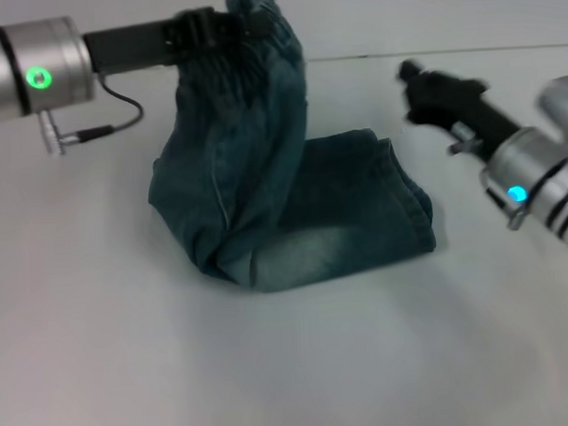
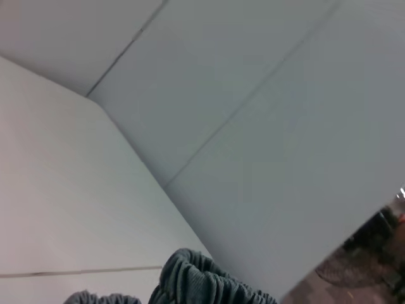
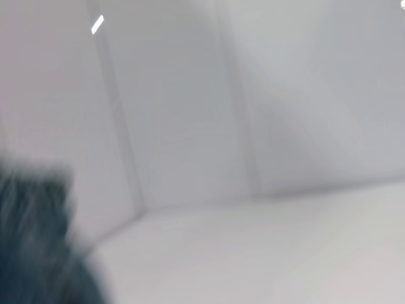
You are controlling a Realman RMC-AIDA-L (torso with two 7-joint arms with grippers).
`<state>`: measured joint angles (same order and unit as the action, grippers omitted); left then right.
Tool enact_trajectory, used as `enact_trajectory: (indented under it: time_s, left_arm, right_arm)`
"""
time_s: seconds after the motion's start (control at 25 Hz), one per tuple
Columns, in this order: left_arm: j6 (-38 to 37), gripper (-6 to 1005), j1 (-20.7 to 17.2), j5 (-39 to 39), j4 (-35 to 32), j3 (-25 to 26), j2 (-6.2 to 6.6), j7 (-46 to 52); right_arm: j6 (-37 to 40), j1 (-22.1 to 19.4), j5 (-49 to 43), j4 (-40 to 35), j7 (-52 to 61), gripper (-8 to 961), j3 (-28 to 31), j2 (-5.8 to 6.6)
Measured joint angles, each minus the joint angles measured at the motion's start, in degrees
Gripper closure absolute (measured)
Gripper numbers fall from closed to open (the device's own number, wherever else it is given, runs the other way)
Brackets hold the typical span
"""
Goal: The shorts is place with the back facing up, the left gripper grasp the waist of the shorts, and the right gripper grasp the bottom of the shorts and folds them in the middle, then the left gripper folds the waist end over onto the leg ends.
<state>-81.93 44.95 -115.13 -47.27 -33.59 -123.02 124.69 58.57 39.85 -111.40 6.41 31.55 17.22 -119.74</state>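
Left hand: the left hand (image 1: pixel 243 26) is raised at the far side of the table, its fingers clamped on the waist end of the shorts and partly buried in bunched denim.
Left arm: the arm reaches in from the robot's left, a green light on its silver wrist and a cable looping beneath it.
Waist: the gathered waistband (image 2: pixel 202 278) shows at the edge of the left wrist view, ribbed and crumpled, with pale wall panels behind it.
Shorts: the blue denim shorts (image 1: pixel 293 213) hang from the left hand in a tall, draped column, while the leg ends lie flat on the table, spreading toward the robot's right.
Fold: the hanging part meets the flat part in a rounded crease nearest the robot.
Right hand: the right hand (image 1: pixel 412 73) hovers above the table, near the leg ends but apart from the cloth; I cannot tell whether its fingers are apart or together.
Table: the table (image 1: pixel 272 364) is plain white.
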Motion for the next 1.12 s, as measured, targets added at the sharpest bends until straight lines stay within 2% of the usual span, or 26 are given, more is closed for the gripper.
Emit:
enact_trajectory:
  time_s: [0.08, 0.2, 0.48, 0.64, 0.8, 0.92, 1.0, 1.08, 1.12]
  left_arm:
    - [1.23, 883, 0.37, 0.33, 1.40, -1.70, -0.81, -2.18]
    - [5.27, 883, 1.28, 2.25, 6.84, -6.89, -0.87, -5.14]
    - [14.83, 777, 3.61, 3.90, 14.68, -17.36, -1.40, -7.74]
    - [15.86, 700, 3.17, 6.74, 15.24, -18.83, -1.42, -8.37]
    - [13.94, 615, 1.07, 11.53, 14.65, -18.73, -1.21, -11.22]
    - [11.03, 551, -1.75, 14.17, 13.01, -18.41, -1.11, -14.04]
    - [8.57, 509, -4.14, 15.78, 11.38, -18.32, -1.07, -16.19]
    - [5.47, 416, -7.71, 17.61, 9.31, -17.89, -1.02, -18.67]
    - [4.25, 369, -9.24, 18.29, 8.40, -17.29, -1.02, -19.70]
  right_arm:
    - [3.50, -1.65, 0.71, -1.11, 1.38, 947, 3.55, 0.15]
    - [7.10, -3.26, 2.76, -3.23, 5.32, 947, 6.24, 0.20]
    - [8.48, -4.33, 4.50, -5.01, 10.06, 946, 6.36, 0.17]
    - [8.80, -4.69, 4.27, -4.70, 10.32, 945, 5.23, 0.10]
    - [9.63, -4.37, 4.11, -5.30, 13.68, 945, 1.22, 0.18]
    - [13.40, -3.72, 2.46, -8.38, 19.85, 944, -3.74, 0.49]
    - [17.79, -3.18, 0.50, -13.16, 26.76, 944, -8.33, 0.51]
    - [21.99, -3.00, -0.60, -18.32, 33.47, 944, -13.16, 0.47]
    - [24.60, -3.13, -0.93, -21.47, 37.00, 909, -16.46, 0.48]
